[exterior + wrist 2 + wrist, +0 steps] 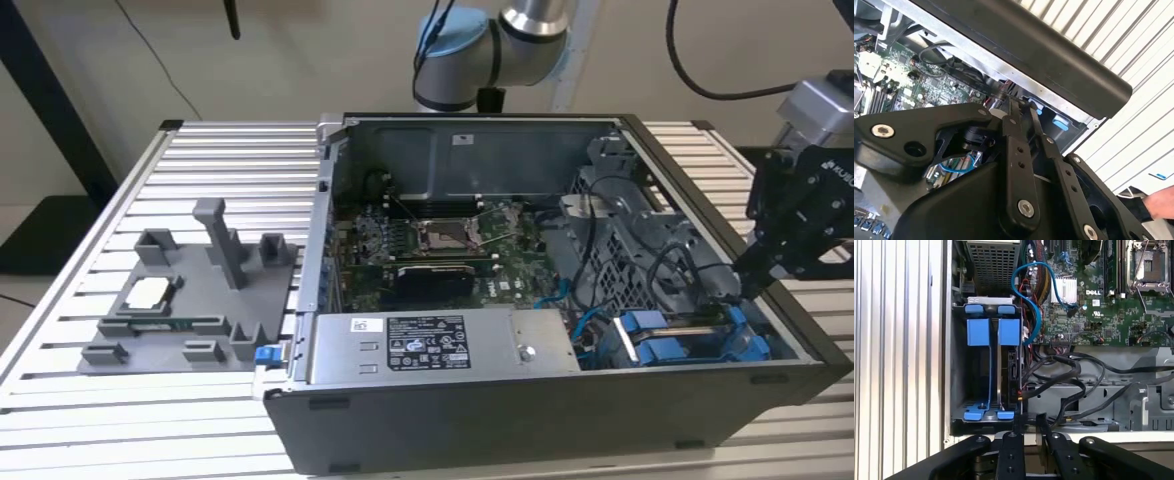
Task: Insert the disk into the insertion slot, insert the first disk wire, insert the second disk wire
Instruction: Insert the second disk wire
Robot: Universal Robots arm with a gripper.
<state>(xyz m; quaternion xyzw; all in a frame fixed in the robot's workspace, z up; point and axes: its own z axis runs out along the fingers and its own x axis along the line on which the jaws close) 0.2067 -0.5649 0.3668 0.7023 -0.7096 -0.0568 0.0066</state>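
Disk [1010, 372] in bay [956, 365], 2 blue carriers [978, 332], 1 hand [1029, 416] near

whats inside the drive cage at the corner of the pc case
Two blue carrier frames stand side by side; the disk shows as a dark edge, its label covered.

I get the disk [1013, 375] edge-on, flat faces hidden; claw [742, 288] body cropped at the exterior view's right edge.
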